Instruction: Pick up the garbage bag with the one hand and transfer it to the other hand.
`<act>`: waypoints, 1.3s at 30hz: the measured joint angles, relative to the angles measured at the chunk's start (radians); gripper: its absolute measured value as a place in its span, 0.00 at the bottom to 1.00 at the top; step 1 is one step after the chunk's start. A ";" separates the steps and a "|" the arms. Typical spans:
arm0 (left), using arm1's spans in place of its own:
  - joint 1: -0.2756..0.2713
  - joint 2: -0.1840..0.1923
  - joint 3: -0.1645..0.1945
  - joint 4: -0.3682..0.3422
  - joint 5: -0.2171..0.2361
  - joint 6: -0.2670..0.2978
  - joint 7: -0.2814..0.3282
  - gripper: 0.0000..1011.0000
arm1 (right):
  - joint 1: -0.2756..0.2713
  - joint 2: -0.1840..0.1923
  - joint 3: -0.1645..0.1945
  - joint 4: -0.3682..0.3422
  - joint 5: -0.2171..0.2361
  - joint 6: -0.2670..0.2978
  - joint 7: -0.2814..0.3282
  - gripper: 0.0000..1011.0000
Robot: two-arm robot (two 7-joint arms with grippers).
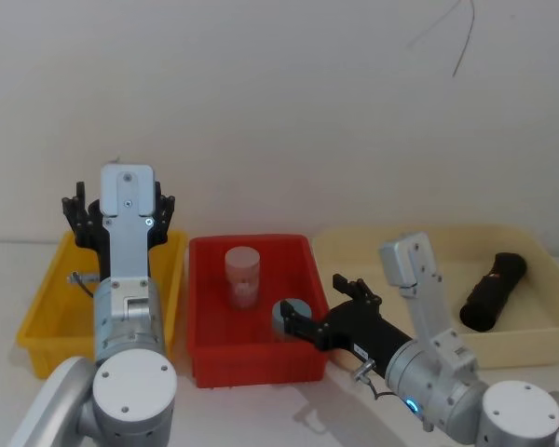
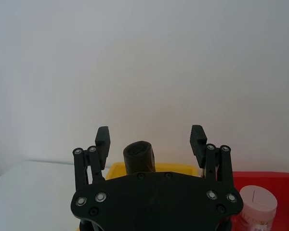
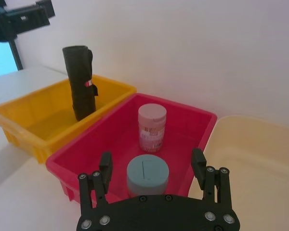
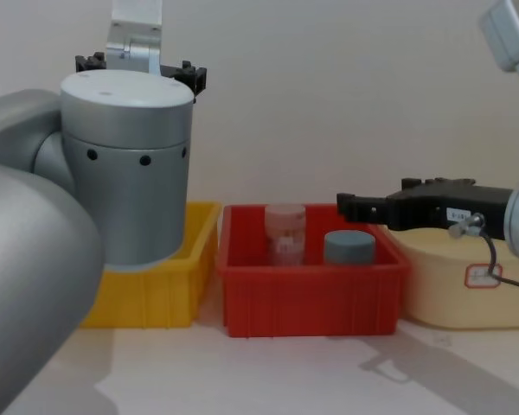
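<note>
I see right gripper (image 3: 151,166) spread wide, grey-blue-lidded jar (image 3: 147,174) just beyond fingers, pinkish jar (image 3: 151,128) farther, garbage bag (image 3: 80,82) upright in yellow bin (image 3: 24,126).

Bulky silver-grey arms w/ round joints; black slotted left claw (image 2: 150,137) & right claw (image 3: 151,163), silver screws; blue-green light ring near right wrist.

Left end effector (image 2: 150,139) and right end effector (image 3: 151,166) spread wide.

Left end effector (image 2: 150,139) hides garbage bag's (image 2: 138,156) lower body.
</note>
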 joint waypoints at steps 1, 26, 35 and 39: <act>0.000 0.000 0.000 0.000 0.000 0.000 0.001 0.99 | 0.002 -0.001 -0.001 0.004 0.000 0.001 -0.001 0.99; 0.001 0.000 -0.001 0.000 0.002 0.000 0.004 0.99 | 0.036 -0.038 -0.030 0.097 0.006 0.005 -0.014 0.99; 0.001 0.000 -0.001 0.000 0.002 0.000 0.004 0.99 | 0.050 -0.050 -0.028 0.143 0.006 -0.003 -0.018 0.99; 0.001 0.000 -0.001 0.000 0.002 0.000 0.004 0.99 | 0.055 -0.054 -0.025 0.161 0.006 -0.009 -0.018 0.99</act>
